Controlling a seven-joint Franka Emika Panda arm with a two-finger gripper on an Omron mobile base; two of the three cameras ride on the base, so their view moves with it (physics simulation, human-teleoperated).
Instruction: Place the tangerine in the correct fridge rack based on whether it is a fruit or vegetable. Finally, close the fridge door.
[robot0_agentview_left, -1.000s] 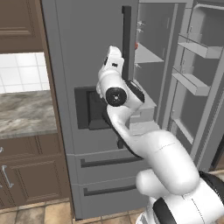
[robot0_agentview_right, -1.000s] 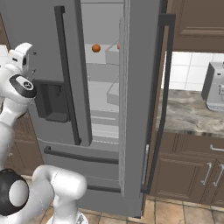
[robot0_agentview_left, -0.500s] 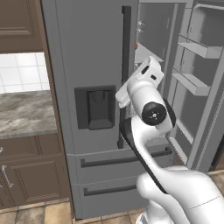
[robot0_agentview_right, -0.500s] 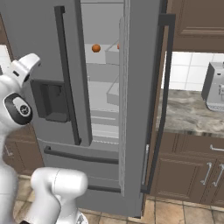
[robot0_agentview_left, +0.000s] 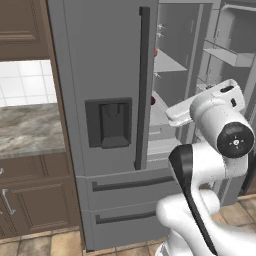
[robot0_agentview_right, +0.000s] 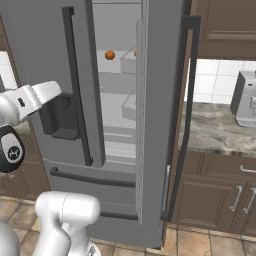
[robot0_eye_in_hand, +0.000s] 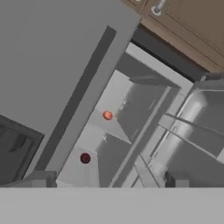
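Observation:
The tangerine (robot0_eye_in_hand: 107, 115) lies on the topmost pale grey fridge rack (robot0_eye_in_hand: 119, 89), small and bright orange. From the right base it shows as the tangerine (robot0_agentview_right: 110, 55) on that fridge rack (robot0_agentview_right: 119, 64), deep inside. The open fridge door (robot0_agentview_right: 161, 115) stands edge-on with its dark bar handle (robot0_agentview_right: 186, 115); its inner bins (robot0_agentview_left: 226, 52) face the opening. My gripper (robot0_eye_in_hand: 105, 181) hangs in front of the opening, well short of the fruit, open with nothing between its fingertips (robot0_eye_in_hand: 41, 178). The white forearm (robot0_agentview_left: 207, 102) points toward the interior.
A dark red round fruit (robot0_eye_in_hand: 85, 158) sits on the lower shelf. The left door (robot0_agentview_left: 105, 85) with the dispenser (robot0_agentview_left: 109, 122) is shut. Another orange item (robot0_agentview_right: 135, 52) peeks from behind the door edge. Drawer fronts (robot0_agentview_left: 130, 200) lie below; a counter (robot0_agentview_right: 220, 125) stands right.
My arm has swung from in front of the shut left door toward the right, to the fridge opening. The tangerine and the open door have stayed put.

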